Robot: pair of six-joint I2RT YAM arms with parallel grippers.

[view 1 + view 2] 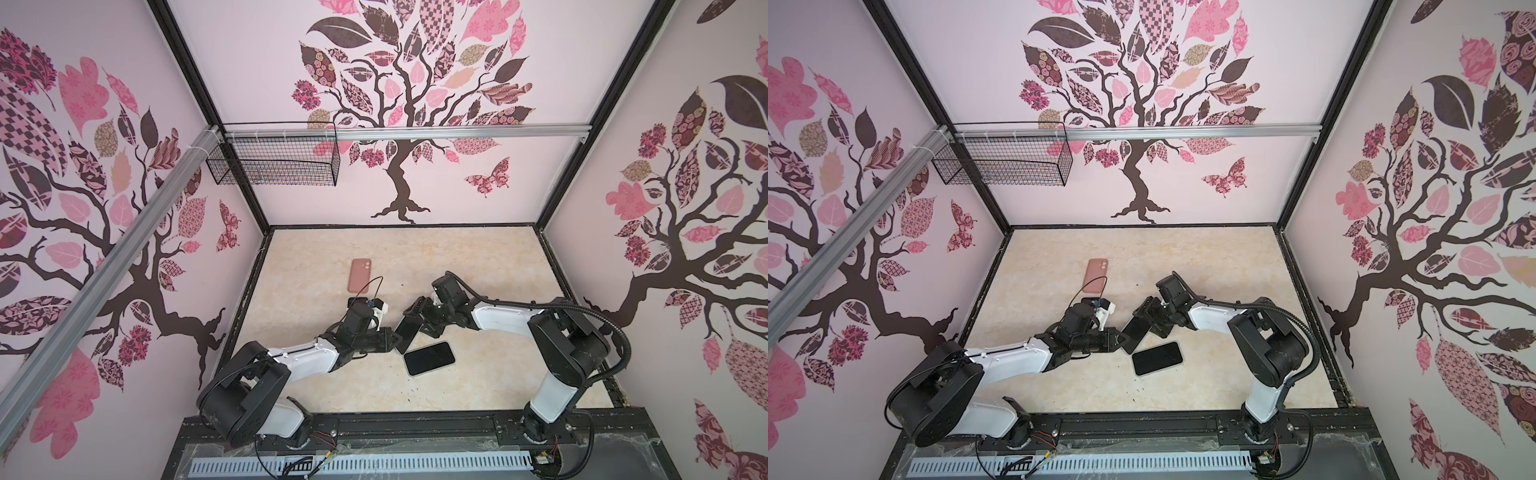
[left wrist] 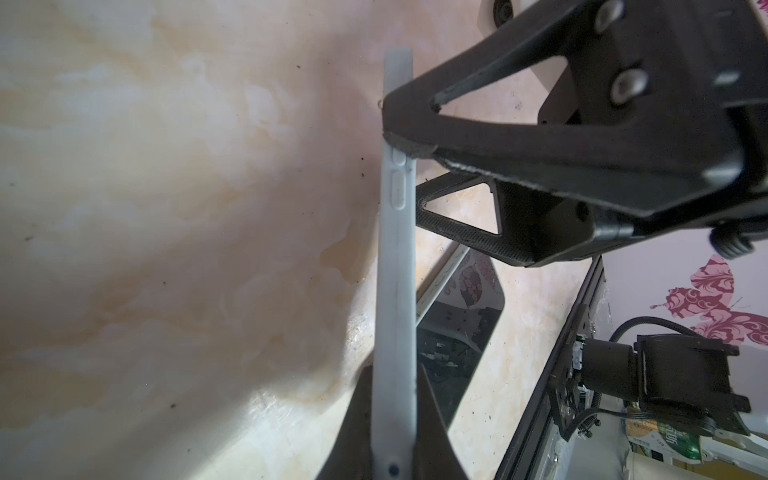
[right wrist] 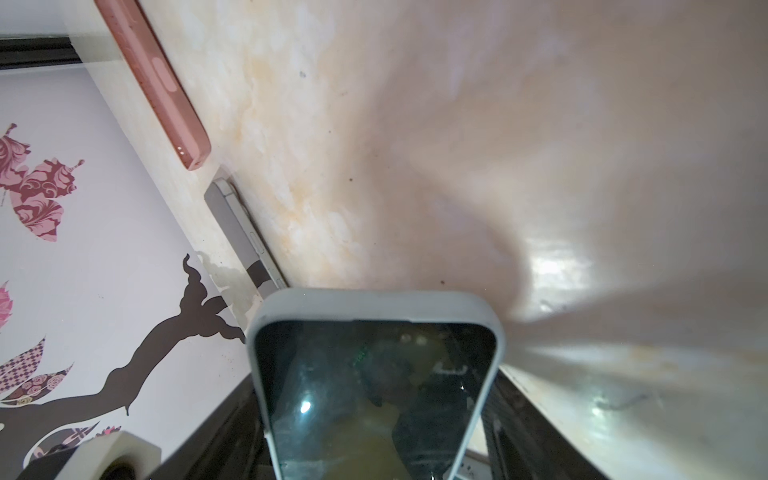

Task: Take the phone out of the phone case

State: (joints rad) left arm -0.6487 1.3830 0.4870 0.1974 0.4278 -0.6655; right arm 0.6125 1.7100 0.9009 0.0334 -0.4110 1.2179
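A phone with a dark screen (image 3: 374, 395) sits in a pale grey phone case (image 2: 395, 291) and is held tilted above the table between both arms (image 1: 406, 331) (image 1: 1136, 331). My left gripper (image 2: 395, 370) (image 1: 392, 338) is shut on the case's front and back at one end. My right gripper (image 3: 376, 374) (image 1: 419, 320) is shut across the case's width at the other end. One of its fingers (image 2: 457, 124) presses the case's side by the buttons. The case still wraps the phone all round.
A bare black phone (image 1: 429, 358) (image 1: 1158, 358) lies face up on the table just in front of the grippers. A pink case (image 1: 360, 274) (image 3: 158, 83) lies farther back. A grey phone (image 3: 239, 228) lies next to it. A wire basket (image 1: 274, 160) hangs on the back wall.
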